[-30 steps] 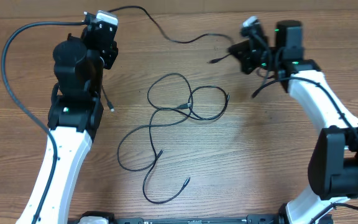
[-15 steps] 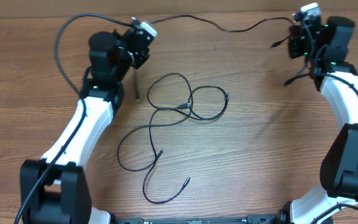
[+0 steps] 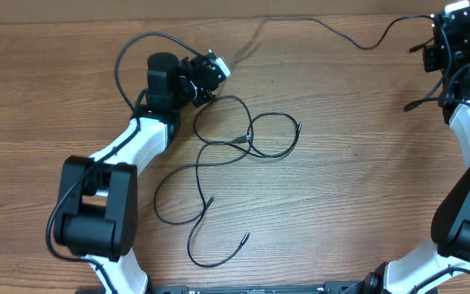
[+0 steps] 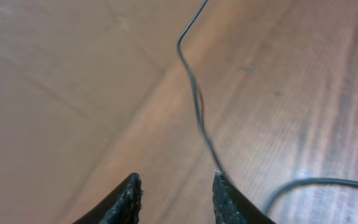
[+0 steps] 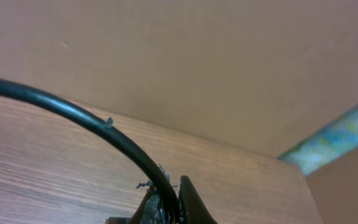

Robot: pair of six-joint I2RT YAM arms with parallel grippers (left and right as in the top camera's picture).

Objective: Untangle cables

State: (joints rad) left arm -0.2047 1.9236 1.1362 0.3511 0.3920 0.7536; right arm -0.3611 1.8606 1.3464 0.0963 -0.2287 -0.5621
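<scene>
Wooden bench (image 3: 365,180) seen from above, with two arms reaching in from the near edge. The tangled cables (image 3: 247,143) lie in loose overlapping loops at the bench's centre, placed as they were a second ago. A separate long cable (image 3: 357,41) now runs along the far edge. It was slack and nearer the middle before.

The right pincer (image 3: 441,47), carried out to the far right corner, is clenched on one end of this cable (image 5: 73,112) (the cord enters its closed tips (image 5: 166,205)). The left pincer (image 3: 212,72) has swung from the far left towards the centre. Its fingers have parted (image 4: 176,186), and the cable (image 4: 194,93) only touches one fingertip (image 4: 221,183), no longer clamped.
</scene>
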